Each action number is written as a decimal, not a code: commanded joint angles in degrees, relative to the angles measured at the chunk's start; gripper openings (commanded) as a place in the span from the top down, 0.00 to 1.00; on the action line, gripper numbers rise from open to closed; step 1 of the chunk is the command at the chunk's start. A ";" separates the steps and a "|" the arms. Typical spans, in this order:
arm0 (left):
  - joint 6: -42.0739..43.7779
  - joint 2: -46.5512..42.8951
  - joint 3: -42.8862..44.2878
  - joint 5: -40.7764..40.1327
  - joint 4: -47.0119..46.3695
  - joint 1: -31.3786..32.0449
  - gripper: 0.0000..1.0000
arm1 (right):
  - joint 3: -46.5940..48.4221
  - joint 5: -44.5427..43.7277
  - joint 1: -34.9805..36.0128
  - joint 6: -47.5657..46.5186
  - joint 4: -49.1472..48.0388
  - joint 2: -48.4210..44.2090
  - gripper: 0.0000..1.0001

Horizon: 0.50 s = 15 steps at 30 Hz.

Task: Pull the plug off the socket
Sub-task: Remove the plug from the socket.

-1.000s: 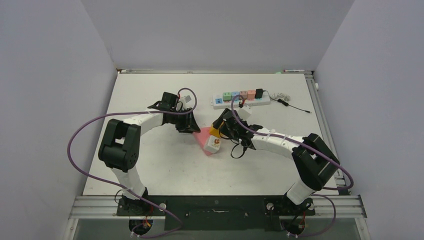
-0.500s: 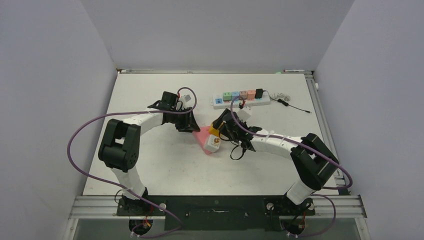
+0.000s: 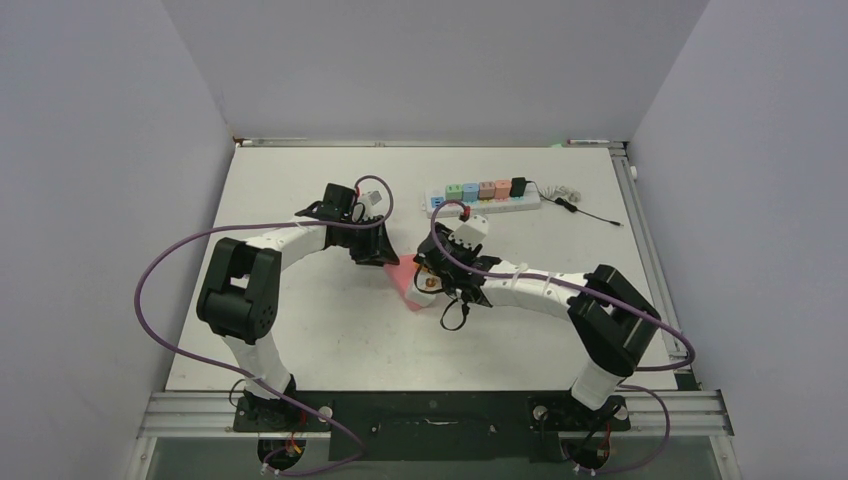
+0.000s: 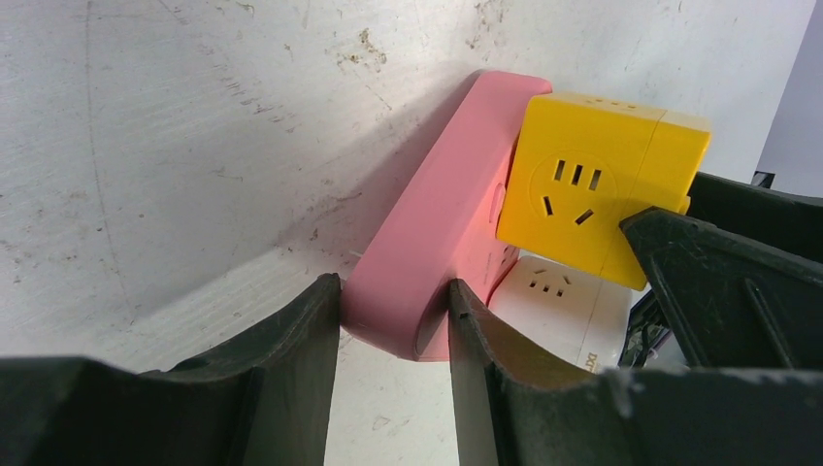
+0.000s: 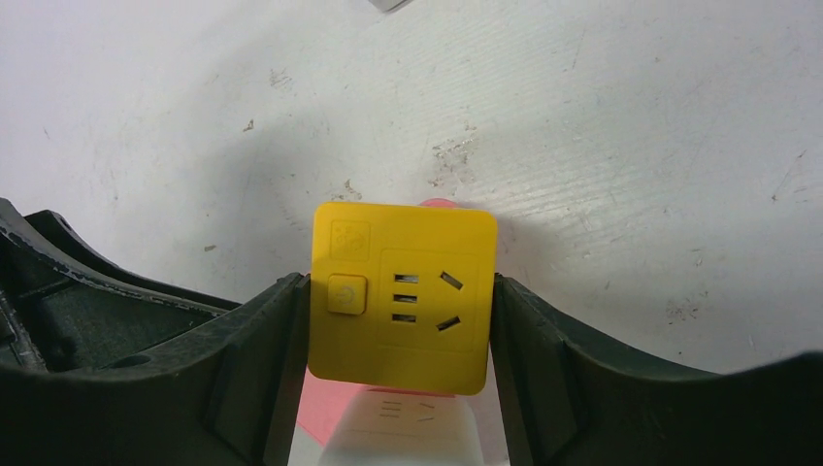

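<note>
A pink socket strip (image 3: 404, 285) lies on the white table, with a yellow cube plug (image 3: 425, 270) and a white cube plug (image 3: 431, 287) on it. My left gripper (image 3: 378, 252) is shut on the strip's far end; in the left wrist view the strip (image 4: 437, 233) sits between the fingers of the left gripper (image 4: 393, 311). My right gripper (image 3: 433, 276) is shut on the yellow plug (image 5: 403, 296), with both pads of the right gripper (image 5: 400, 320) against its sides. The white plug (image 5: 408, 427) shows below it. The left wrist view shows the yellow plug (image 4: 582, 189) still seated against the strip.
A white power strip (image 3: 482, 197) with several coloured adapters lies at the back of the table, with a black adapter and thin cable (image 3: 580, 206) to its right. Grey walls enclose the table on three sides.
My right arm has shifted slightly left and its gripper is still shut on the yellow plug. The left gripper and pink strip have stayed where they were.
</note>
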<state>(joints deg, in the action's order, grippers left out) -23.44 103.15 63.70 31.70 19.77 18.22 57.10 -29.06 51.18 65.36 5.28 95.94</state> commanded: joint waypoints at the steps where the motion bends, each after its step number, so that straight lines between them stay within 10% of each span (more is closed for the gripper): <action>1: 1.74 0.80 0.02 -3.05 2.98 1.03 1.00 | 1.99 -0.63 4.19 -2.24 8.45 3.25 0.95; 15: 1.93 0.59 0.17 -3.71 3.35 1.03 1.00 | 2.01 -2.83 5.50 -3.08 9.72 1.57 0.95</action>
<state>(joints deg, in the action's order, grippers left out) -22.68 103.22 63.59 31.11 22.74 18.24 61.12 -35.79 55.22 64.93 10.94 98.24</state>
